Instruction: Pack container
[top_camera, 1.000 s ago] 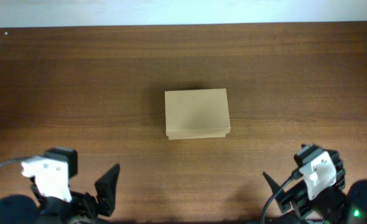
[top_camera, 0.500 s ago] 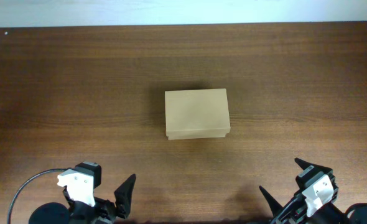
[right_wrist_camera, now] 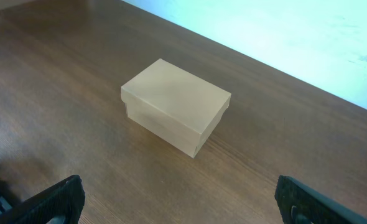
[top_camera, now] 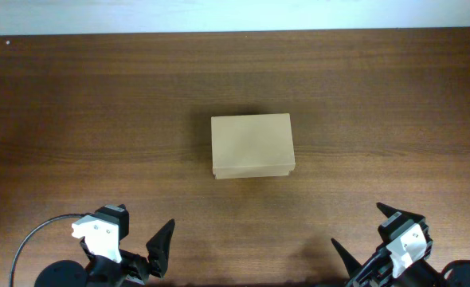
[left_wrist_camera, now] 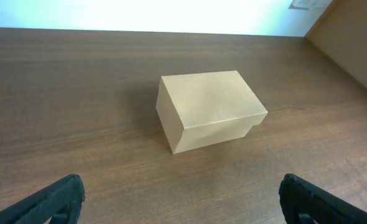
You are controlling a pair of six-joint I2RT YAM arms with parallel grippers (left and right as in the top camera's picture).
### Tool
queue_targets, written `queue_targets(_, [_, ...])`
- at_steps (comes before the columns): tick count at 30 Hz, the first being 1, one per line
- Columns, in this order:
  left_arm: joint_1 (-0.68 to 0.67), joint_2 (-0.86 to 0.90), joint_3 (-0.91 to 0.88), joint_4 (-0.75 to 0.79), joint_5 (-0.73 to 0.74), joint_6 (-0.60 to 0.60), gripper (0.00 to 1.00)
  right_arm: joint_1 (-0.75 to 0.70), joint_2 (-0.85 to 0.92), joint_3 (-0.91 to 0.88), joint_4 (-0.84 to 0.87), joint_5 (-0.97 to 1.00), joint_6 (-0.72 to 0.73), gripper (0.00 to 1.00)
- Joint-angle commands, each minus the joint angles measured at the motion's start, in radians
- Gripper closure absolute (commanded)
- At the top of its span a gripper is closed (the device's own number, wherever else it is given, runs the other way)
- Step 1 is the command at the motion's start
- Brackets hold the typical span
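The container (top_camera: 252, 145) is a tan cardboard box with its separate lid on, standing on the middle of the brown wooden table (top_camera: 99, 104). It also shows in the left wrist view (left_wrist_camera: 209, 108) and the right wrist view (right_wrist_camera: 175, 105). My left gripper (top_camera: 143, 259) is open and empty at the table's near left edge, far from the box. My right gripper (top_camera: 366, 243) is open and empty at the near right edge. In the wrist views the left gripper (left_wrist_camera: 182, 202) and the right gripper (right_wrist_camera: 178, 202) show only wide-apart fingertips over bare wood.
A pale wall (top_camera: 235, 14) runs along the far edge of the table. A brown panel (left_wrist_camera: 357, 37) rises at the far right in the left wrist view. A black cable (top_camera: 32, 239) loops beside the left arm.
Between one second and half a second ago both arms drew back toward the near edge. Since then nothing has visibly moved. The box has stayed in place.
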Motion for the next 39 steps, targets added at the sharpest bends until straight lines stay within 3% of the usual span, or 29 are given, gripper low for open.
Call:
queue_targets(1, [-0.004, -0.011, -0.005, 0.000, 0.018, -0.005, 0.00, -0.007, -0.005, -0.008, 0.001, -0.013, 0.014, 0.01])
queue_targets(6, [-0.004, -0.011, -0.005, -0.029, -0.024, -0.005, 0.00, -0.007, -0.005, -0.008, 0.001, -0.013, 0.014, 0.01])
queue_targets(15, [0.039, -0.011, -0.037, 0.043, -0.264, -0.004, 0.00, -0.007, -0.005, -0.008, 0.001, -0.013, 0.014, 0.01])
queue_targets(22, [0.197, -0.058, -0.180, 0.139, -0.255, 0.014, 0.00, -0.007, -0.005, -0.008, 0.001, -0.013, 0.014, 0.01])
queue_targets(27, [0.267, -0.150, -0.352, 0.254, -0.149, 0.154, 0.00, -0.007, -0.005, -0.008, 0.002, -0.013, 0.014, 0.01])
queue_targets(39, [0.311, -0.279, -0.647, 0.295, -0.135, 0.204, 0.00, -0.007, -0.005, -0.008, 0.002, -0.013, 0.014, 0.01])
